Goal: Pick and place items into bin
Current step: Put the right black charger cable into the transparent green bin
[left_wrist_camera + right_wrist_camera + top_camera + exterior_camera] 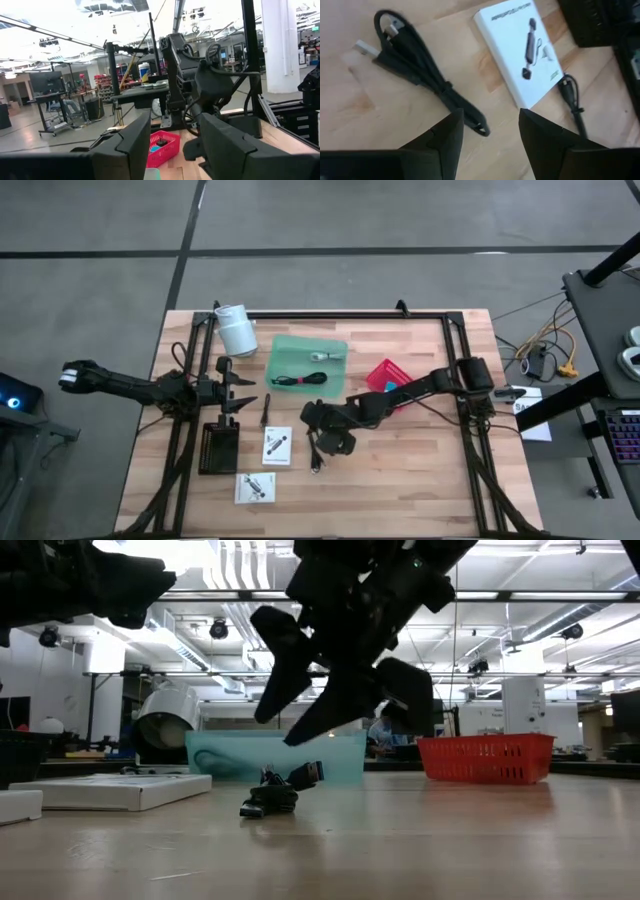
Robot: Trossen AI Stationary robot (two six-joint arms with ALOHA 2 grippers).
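The right pincer (322,442), fingers apart and empty, is being held over a black cable (427,82) lying on the counter (420,470) at six o'clock from the green bin (300,345); it should be lowered astride the bundle's middle.

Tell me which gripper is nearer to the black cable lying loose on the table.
The right. The right gripper hangs just above the black cable, jaws open and empty. The left gripper waits farther off, past the white packet, near the table's left side.
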